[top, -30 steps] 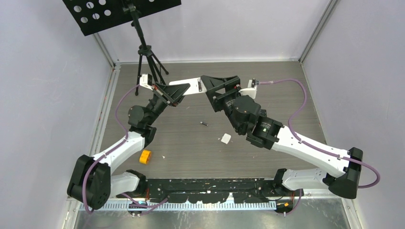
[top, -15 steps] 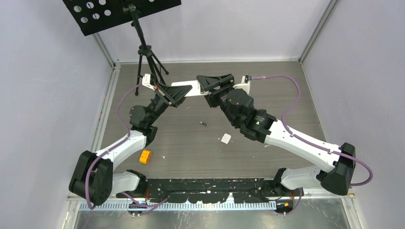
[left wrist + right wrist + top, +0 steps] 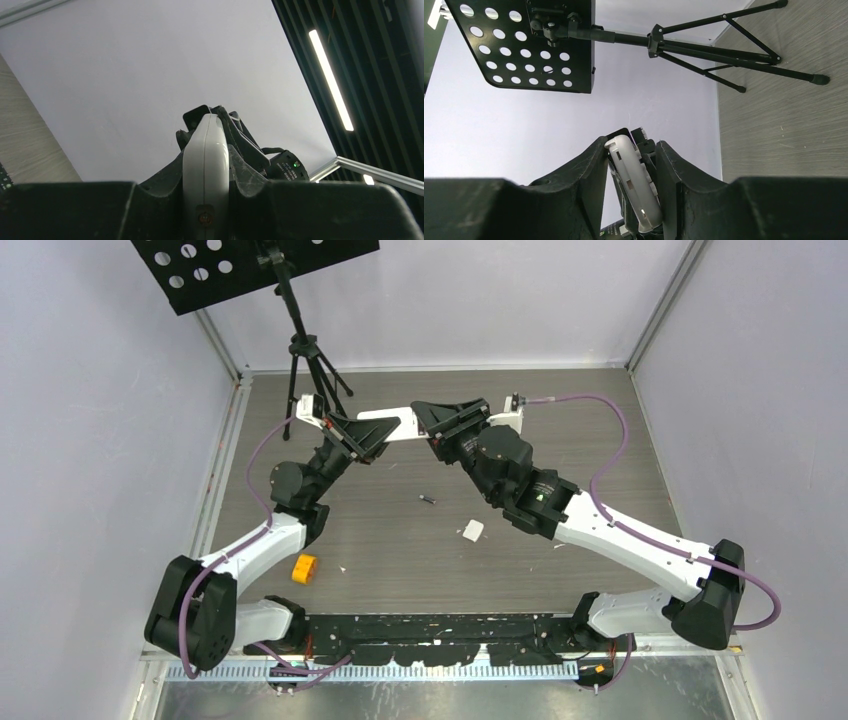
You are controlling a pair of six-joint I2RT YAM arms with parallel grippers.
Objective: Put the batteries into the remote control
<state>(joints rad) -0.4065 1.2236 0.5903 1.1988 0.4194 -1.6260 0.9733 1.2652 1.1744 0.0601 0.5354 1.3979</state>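
The remote control [image 3: 205,165] is smooth white plastic with a soft sheen. The fingers [image 3: 247,172] of the left gripper [image 3: 206,131] are matt black, their inner faces scuffed and finely scratched, probably plastic. The surface [image 3: 380,530] has a matt grey wood-grain finish. The perforated plate [image 3: 524,45] on the stand [image 3: 724,50] is matt black, and the cable [image 3: 622,435] has a smooth purple sheath.
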